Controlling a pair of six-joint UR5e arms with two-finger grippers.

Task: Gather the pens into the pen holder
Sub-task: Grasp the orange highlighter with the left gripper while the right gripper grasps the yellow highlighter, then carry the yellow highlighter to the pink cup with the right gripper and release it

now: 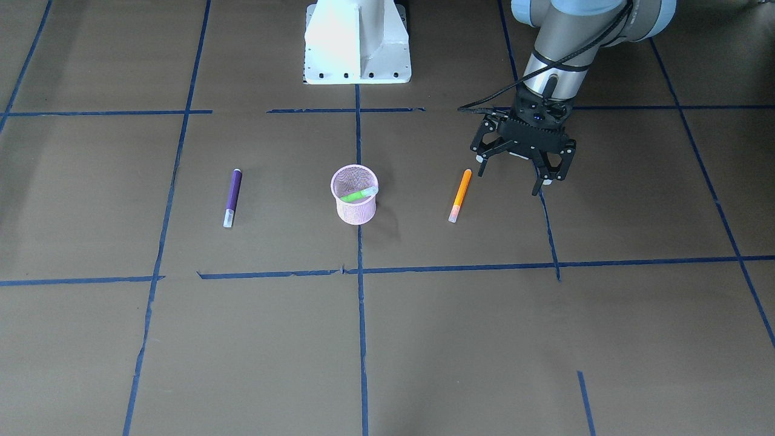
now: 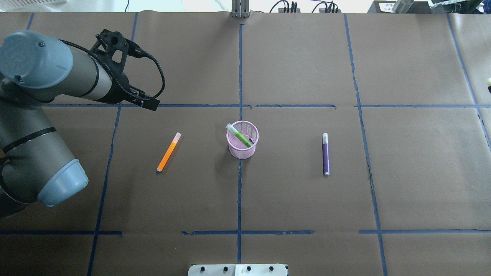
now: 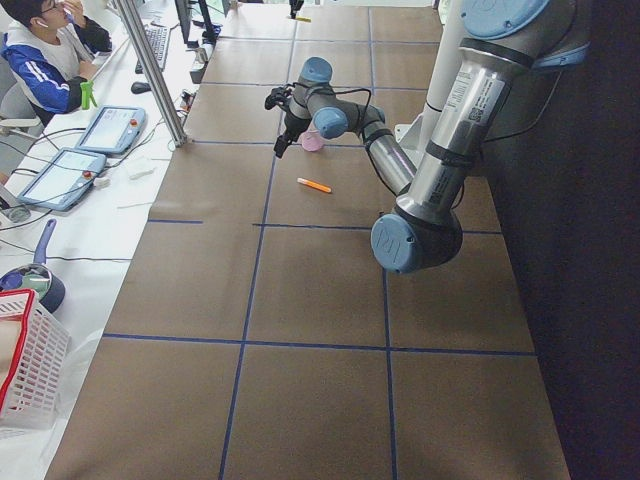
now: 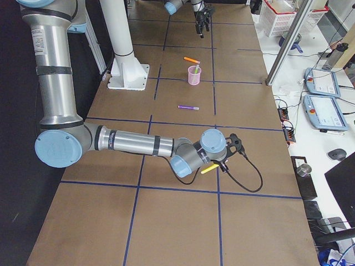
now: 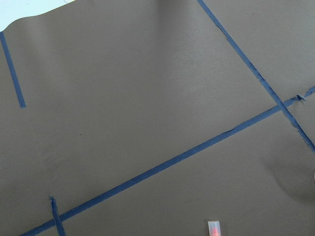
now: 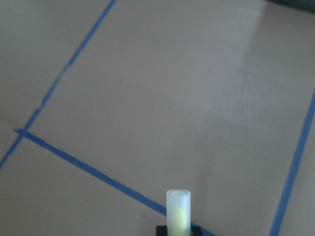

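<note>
Orange pen [image 1: 459,195] loose | left end effector [image 1: 510,177] spread wide, empty | right end effector [image 6: 178,229] clamps yellow pen [image 6: 178,209]

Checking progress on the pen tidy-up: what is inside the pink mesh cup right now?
One green pen leans inside the pen holder, pale cap above the rim. The floor beneath it is too small to make out.
</note>
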